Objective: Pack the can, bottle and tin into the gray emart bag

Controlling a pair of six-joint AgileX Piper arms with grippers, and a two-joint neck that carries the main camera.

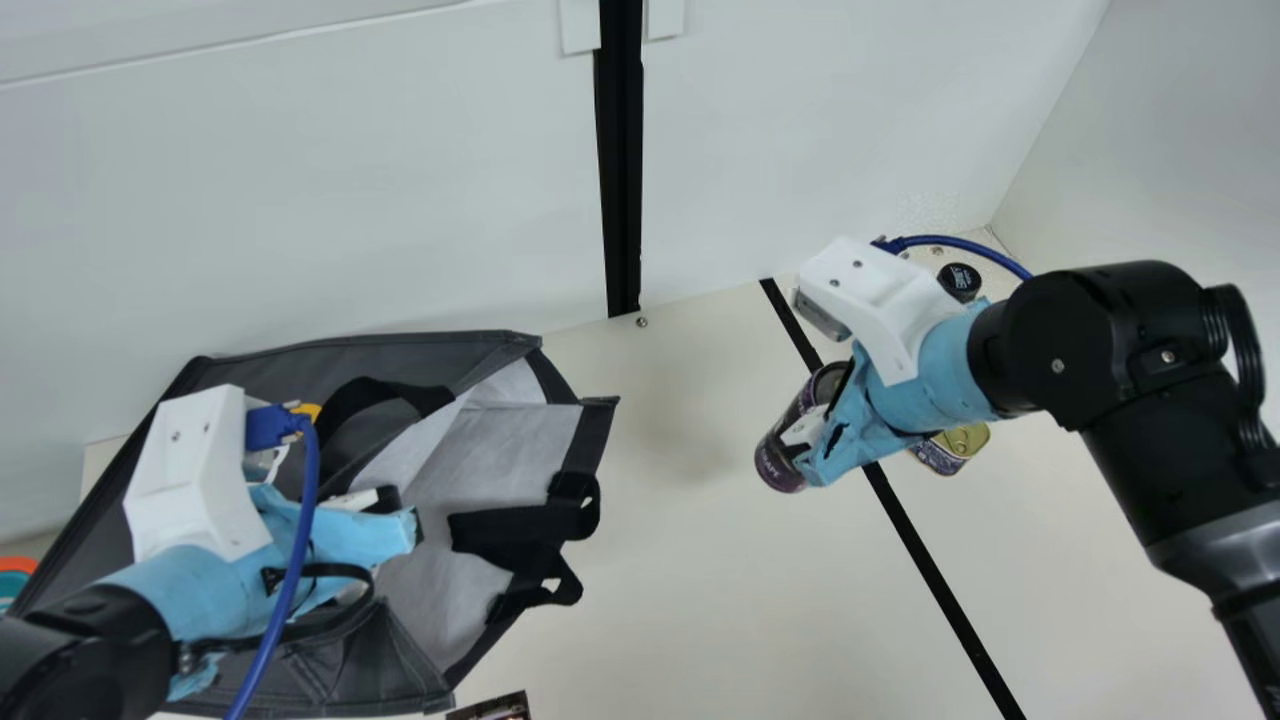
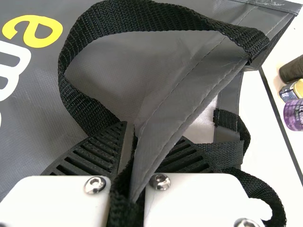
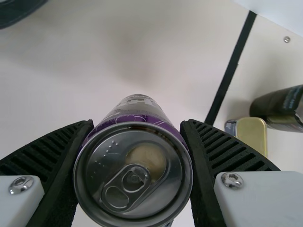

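While the left gripper (image 2: 150, 137) pinches a folded edge of the large gray fabric bag with black webbing handles (image 1: 440, 350), the right gripper (image 3: 137, 123) grasps a purple-and-silver cylindrical drink can (image 3: 135, 189). The bag lies on its side on the cream table (image 1: 680, 620), its pale lined mouth facing the right arm. The left grip is probably there to stop the limp cloth from sagging shut or sliding away when something is pushed in.

The can is outside the bag, tilted, with the ribbed fingers on opposite sides of its body and its pull-tab lid towards the wrist. Held this way, it leaves its far end free, which should suit going into the mouth first. The loose handles near the opening could snag it.

Across the black strip (image 1: 925, 550), the dark bottle with a black cap (image 3: 279, 111) and the small gold-lidded tin (image 3: 253, 135) sit near each other, outside the bag; packing seems at an early stage, with the can likely first.
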